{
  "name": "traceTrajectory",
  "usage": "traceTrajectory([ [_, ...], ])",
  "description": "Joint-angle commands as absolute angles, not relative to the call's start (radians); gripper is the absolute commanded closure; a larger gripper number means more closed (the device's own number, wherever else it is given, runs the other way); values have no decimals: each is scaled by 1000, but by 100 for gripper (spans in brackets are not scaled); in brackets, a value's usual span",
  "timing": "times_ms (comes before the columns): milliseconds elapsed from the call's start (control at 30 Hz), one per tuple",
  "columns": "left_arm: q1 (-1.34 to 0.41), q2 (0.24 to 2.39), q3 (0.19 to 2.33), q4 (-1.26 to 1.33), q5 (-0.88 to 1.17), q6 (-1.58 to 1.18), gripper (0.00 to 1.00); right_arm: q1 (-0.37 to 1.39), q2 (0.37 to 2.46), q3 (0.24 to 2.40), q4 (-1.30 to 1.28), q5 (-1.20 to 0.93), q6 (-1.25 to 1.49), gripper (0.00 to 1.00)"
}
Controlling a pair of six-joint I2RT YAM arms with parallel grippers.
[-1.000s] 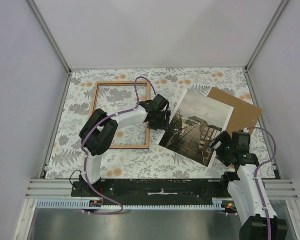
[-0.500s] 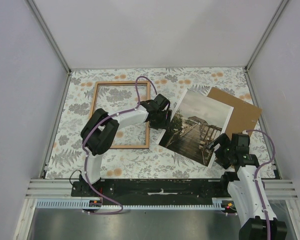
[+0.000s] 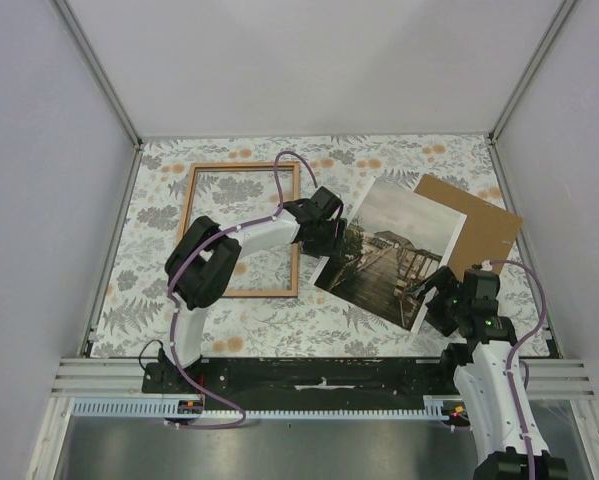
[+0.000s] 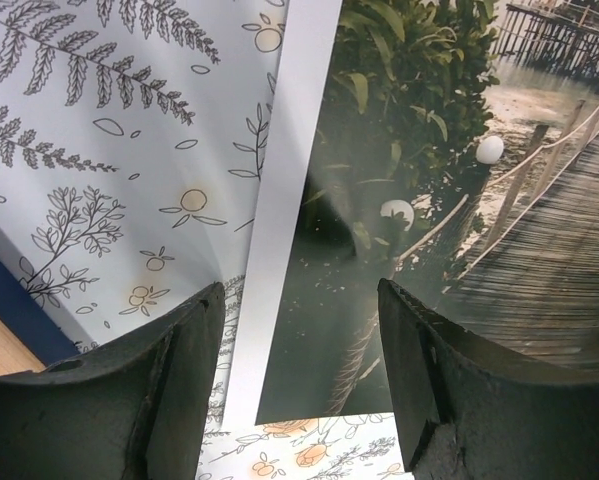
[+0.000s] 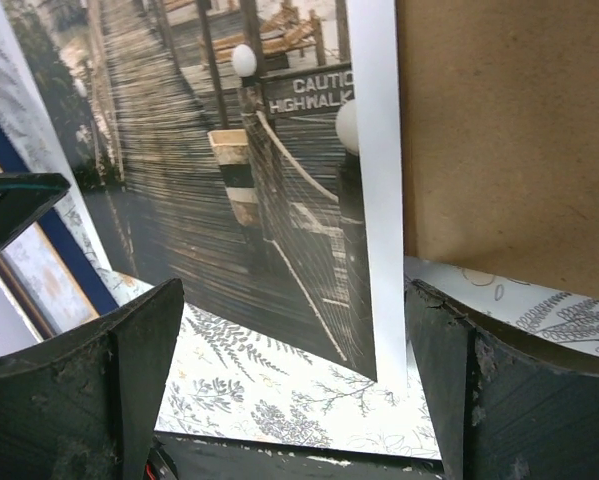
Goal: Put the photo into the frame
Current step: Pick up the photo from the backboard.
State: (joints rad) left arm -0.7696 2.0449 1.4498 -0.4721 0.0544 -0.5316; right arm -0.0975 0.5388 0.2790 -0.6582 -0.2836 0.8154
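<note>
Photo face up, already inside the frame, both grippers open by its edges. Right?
No: the photo lies outside the frame, to its right, as the top view shows. It is face up, and the left gripper and right gripper are open by its edges.

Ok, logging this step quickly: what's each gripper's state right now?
Left gripper: open, empty, over the edge of the photo.
Right gripper: open, empty.
</note>
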Motion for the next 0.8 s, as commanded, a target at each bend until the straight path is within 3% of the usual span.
traceTrajectory([
  [0, -779, 2098, 1463, -482, 54, -499, 31, -100, 480, 276, -603, -344, 816, 3],
  [233, -779, 2115, 1479, -502, 40, -488, 31, -100, 397, 253, -552, -383, 854, 9],
  [767, -779, 2112, 1500, -526, 32, -476, 31, -100, 500, 230, -512, -368, 874, 42],
])
